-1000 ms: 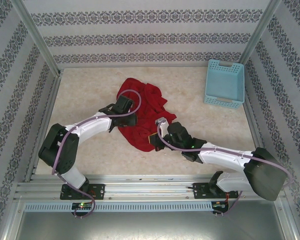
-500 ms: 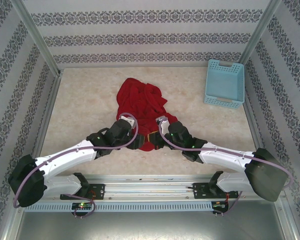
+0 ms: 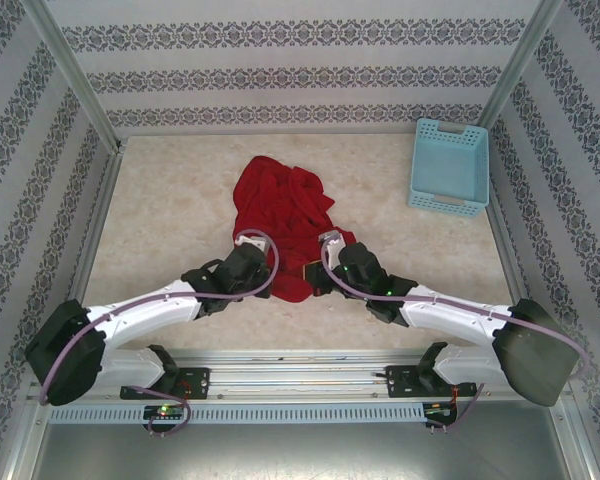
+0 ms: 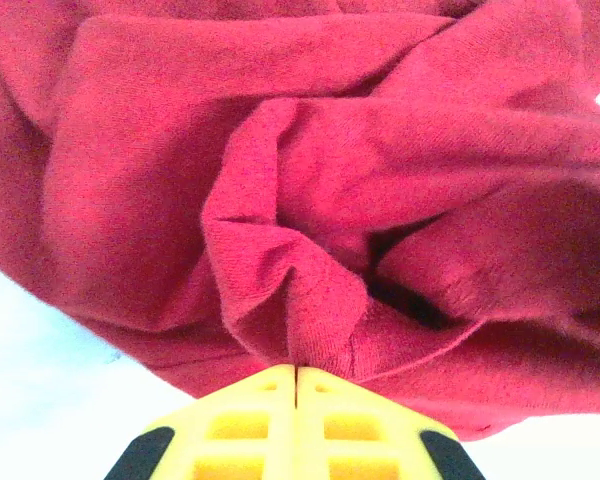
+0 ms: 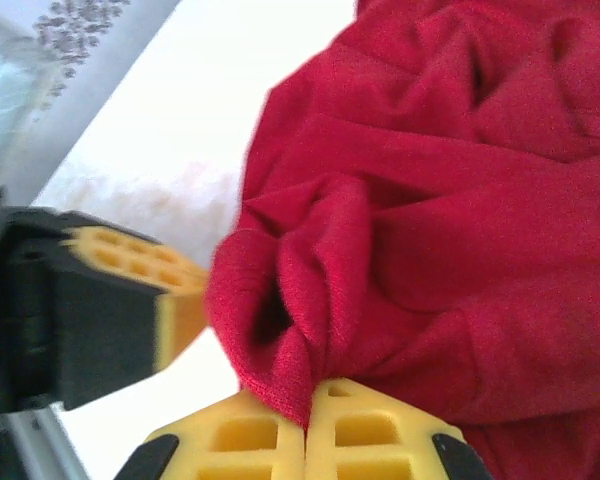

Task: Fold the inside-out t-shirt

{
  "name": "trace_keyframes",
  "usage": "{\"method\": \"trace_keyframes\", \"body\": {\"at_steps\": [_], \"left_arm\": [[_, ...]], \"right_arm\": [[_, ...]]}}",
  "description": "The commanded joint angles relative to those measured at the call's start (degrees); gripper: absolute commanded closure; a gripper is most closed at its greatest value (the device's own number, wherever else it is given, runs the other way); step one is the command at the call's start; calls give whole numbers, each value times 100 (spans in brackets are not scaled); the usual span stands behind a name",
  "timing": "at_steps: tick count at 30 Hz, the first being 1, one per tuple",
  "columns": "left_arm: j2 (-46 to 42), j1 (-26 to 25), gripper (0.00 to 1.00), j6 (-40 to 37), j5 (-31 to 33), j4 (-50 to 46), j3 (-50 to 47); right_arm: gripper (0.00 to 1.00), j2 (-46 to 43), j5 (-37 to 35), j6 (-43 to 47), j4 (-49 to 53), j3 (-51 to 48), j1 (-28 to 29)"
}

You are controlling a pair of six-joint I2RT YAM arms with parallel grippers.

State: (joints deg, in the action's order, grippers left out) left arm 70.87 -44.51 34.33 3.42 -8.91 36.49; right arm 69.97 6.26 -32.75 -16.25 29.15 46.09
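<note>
Status: plain red soft cloth t-shirt (image 3: 280,205) pinched at two points.
It is bunched up left of the light blue plastic basket (image 3: 450,165), well apart from it. Its edge farthest from the basket is clamped by the left gripper (image 4: 296,378) and the right gripper (image 5: 307,420), jaws closed on cloth folds.

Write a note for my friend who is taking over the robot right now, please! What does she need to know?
Left gripper: shut, pinching a fold at the near edge of the red t-shirt.
Right gripper: shut on another fold of that near edge, close beside the left one.
Shirt: crumpled heap in the middle of the table; light blue basket far right, apart from it.
Done: both grips taken.
Left: probably spread it flat, then fold; nothing folded yet.
</note>
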Motion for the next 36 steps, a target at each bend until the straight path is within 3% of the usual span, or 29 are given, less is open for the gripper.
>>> {"method": "trace_keyframes", "body": {"at_steps": [1,5,9,14,16,22,27,30,32,36], "left_arm": [[-317,65,100,32,166,170,-343],[-623,65,100,84,20,372,-661],[-780,57,100,142,-366,768,-857],[-898,58,100,154,-625,1008,-945],[-980,53,100,148,-693,1080,-982],[-1369,30,100,251,-764,1183,-1229],[-1628,24,100,190,-787,943,-1246],[-1794,23,100,78,-781,803,-1250],[-1890,22,100,2,-761,702,-1254],[-2019,24,100,-76,-555,384,-1224]], "right_arm": [[99,-37,11,-434,-191,-405,-316],[83,-118,-316,-532,263,-452,-390],[50,-456,-849,-375,1124,-278,-357],[28,-818,-1284,265,2097,374,164],[23,-678,-1289,358,2330,683,318],[24,452,-1396,270,2608,1536,375],[26,1573,-826,132,2814,2364,336],[30,2073,-862,-12,3196,2761,287],[42,2205,-847,42,3295,2867,252],[83,1950,-1139,163,3402,2842,258]]}}
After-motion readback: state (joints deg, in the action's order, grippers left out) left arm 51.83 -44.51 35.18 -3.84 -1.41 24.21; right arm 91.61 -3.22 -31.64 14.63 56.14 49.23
